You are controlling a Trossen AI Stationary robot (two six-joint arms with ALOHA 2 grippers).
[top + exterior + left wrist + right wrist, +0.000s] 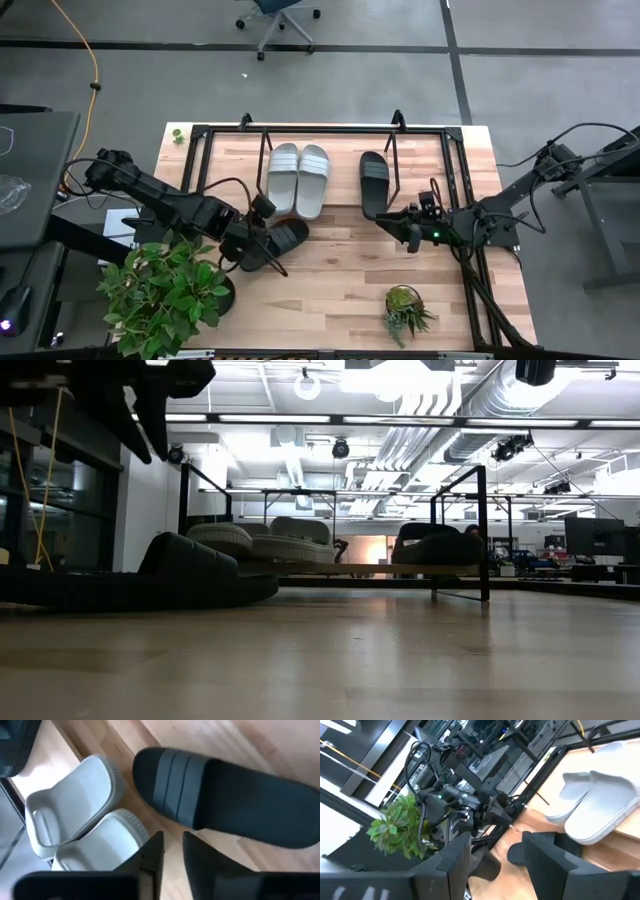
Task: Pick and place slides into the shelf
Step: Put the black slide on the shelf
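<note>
Wood tabletop (340, 280) over grey floor, shelf (255, 131) along the far edge. Loose black slide (225, 805) lies flat on the table just ahead of the left gripper (172, 852), not in the shelf; jaws stand slightly apart and empty, above it. Probably light foam, flexible sole, stiffer ribbed strap; smooth, so a sole-edge pinch may slip. Best hold looks like the strap or the side rim under it. Grey pair (298, 178) and second black slide (374, 182) already sit in the shelf. Right gripper (413, 232) hovers by that black slide, jaws apart, empty. Potted plant (165, 290) crowds the left arm.
</note>
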